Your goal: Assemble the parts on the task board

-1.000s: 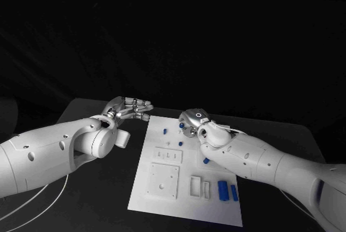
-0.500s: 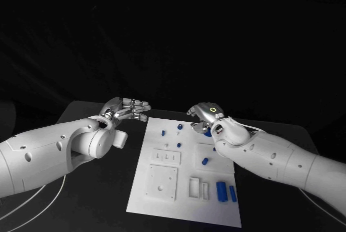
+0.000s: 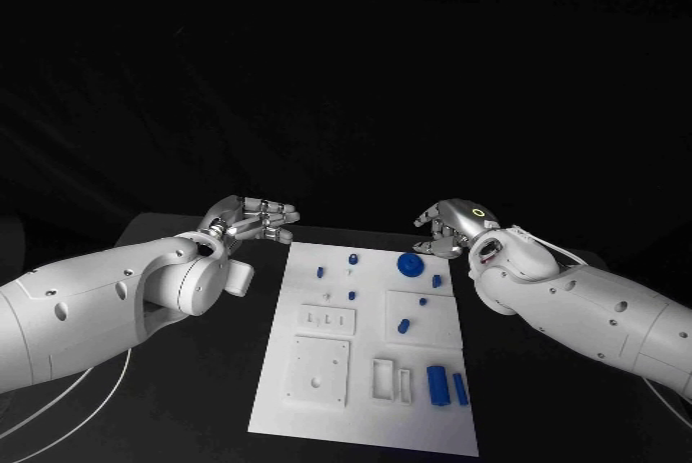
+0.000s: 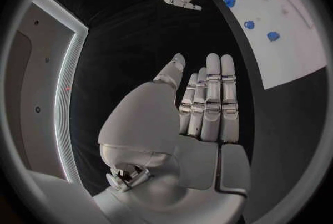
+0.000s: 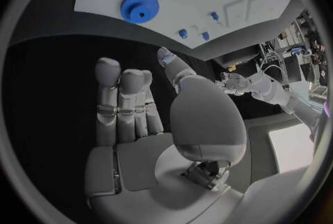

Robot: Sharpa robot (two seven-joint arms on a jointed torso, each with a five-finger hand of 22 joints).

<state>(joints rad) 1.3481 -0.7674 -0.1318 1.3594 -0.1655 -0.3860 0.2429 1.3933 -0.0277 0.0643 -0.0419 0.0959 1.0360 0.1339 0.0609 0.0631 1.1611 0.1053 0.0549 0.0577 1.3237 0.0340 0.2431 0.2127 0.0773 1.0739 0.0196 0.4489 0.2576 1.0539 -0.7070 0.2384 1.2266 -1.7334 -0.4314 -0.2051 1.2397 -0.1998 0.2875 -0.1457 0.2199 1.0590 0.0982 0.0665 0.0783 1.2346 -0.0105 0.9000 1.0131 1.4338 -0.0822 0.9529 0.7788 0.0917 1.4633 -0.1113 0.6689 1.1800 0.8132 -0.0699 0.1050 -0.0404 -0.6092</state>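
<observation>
White board lies in the middle of the black surface, long side running away from the robot; no writing can be read on it or on the parts. Blue parts on it come to about nine, though the smallest are hard to count. One toothed gear lies flat near the far right corner and is the largest piece. Two long bars lie side by side at the near right. One short cylinder rests on the raised square in the middle right, with a small peg just beyond it. Small pegs stand toward the far end: one near the far edge, one to its left, one nearer the middle, and one beside the gear.

Left hand hovers off the board's far left corner, over the dark surface. In the left wrist view its fingers are straight and close together, thumb alongside, holding nothing.

Right hand hangs just beyond the far right corner, near the gear but apart from it. In the right wrist view its fingers are stretched out side by side, thumb raised, palm bare, nothing in its grasp.
</observation>
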